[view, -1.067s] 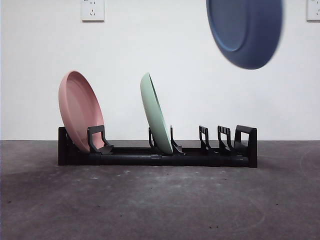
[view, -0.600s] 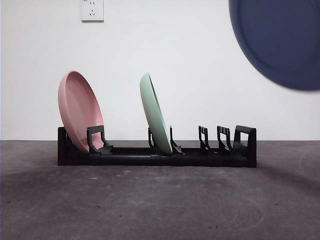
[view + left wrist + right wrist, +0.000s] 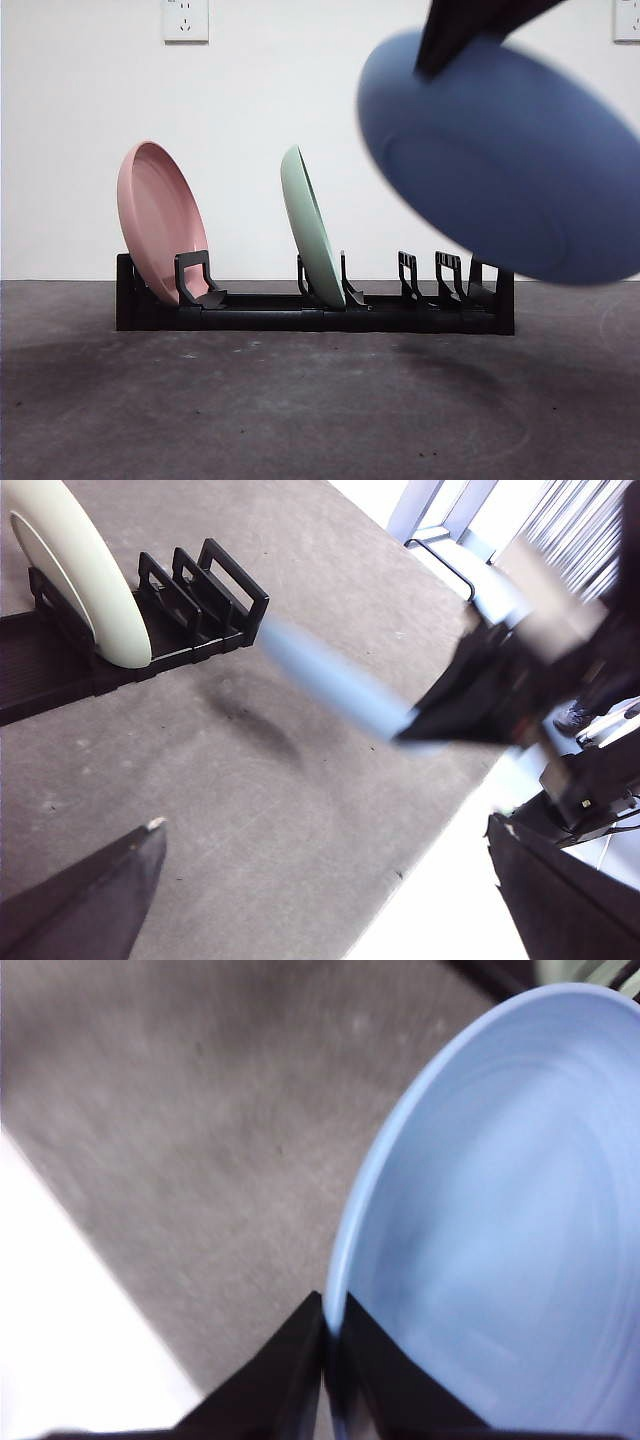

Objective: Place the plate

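Your right hand point(image 3: 328, 1345) is clamped on the rim of the blue plate point(image 3: 505, 160), carrying it in the air, tilted, above the table point(image 3: 300, 410) and in front of the rack's right end. You see the hand in the front view only as a dark shape at the top edge, gripping the plate's upper rim. The plate is blurred in the front and left wrist views, and its right side is cut off by the front picture's edge.

Behind it, the black rack point(image 3: 310, 305) stands near the table's far edge. A pink plate point(image 3: 155, 220) leans in its leftmost slot and a green plate point(image 3: 310, 225) leans near its middle; the slots to the right stand free. The blue plate covers the top of the rack's end post, so you cannot tell how near they are.

Your left hand point(image 3: 330, 900) hangs open over bare table, well apart from the rack.
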Controlling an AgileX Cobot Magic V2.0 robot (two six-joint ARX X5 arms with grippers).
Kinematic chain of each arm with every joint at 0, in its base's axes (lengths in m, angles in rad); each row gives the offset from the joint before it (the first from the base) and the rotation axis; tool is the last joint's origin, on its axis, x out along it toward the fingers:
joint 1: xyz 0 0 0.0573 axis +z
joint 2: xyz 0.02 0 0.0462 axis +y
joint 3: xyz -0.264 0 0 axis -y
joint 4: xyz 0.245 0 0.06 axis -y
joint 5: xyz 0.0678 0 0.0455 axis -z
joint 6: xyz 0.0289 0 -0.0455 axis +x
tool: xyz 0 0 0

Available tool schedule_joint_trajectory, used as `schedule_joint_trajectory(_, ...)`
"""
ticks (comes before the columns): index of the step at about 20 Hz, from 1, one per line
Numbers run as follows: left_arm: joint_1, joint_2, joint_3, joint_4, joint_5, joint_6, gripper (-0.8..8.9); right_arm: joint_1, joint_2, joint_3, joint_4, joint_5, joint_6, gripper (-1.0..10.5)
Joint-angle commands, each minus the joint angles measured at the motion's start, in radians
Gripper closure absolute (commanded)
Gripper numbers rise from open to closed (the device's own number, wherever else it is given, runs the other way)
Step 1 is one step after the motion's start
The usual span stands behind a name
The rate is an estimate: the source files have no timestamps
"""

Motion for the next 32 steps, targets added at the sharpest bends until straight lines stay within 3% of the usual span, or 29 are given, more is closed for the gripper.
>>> schedule_joint_trajectory(1, -0.003, 0.003, 0.022, 0.007, -0.004, 0.010, 3.22, 0.063, 0.093, 0.007, 0.011, 0.083, 0.004, 9.4)
schedule_joint_trajectory(3, -0.003, 0.003, 0.022, 0.007, -0.019, 0.010, 3.22, 0.098, 0.170, 0.007, 0.019, 0.148, 0.022, 9.4)
schedule_joint_trajectory(6, -0.003, 0.003, 0.022, 0.006, -0.028, 0.005, 3.22, 0.128, 0.264, 0.007, 0.070, 0.175, 0.042, 9.4)
schedule_joint_trajectory(18, -0.003, 0.003, 0.022, 0.007, -0.037, -0.002, 3.22, 0.213, 0.494, 0.007, 0.161, 0.193, 0.011, 9.3)
schedule_joint_trajectory(26, -0.003, 0.003, 0.022, -0.005, -0.044, -0.001, 3.22, 0.213, 0.492, 0.010, 0.191, 0.192, 0.039, 5.8)
schedule_joint_trajectory(32, -0.003, 0.003, 0.022, -0.004, -0.080, -0.001, 3.22, 0.187, 0.339, 0.040, 0.160, 0.077, 0.089, 4.9)
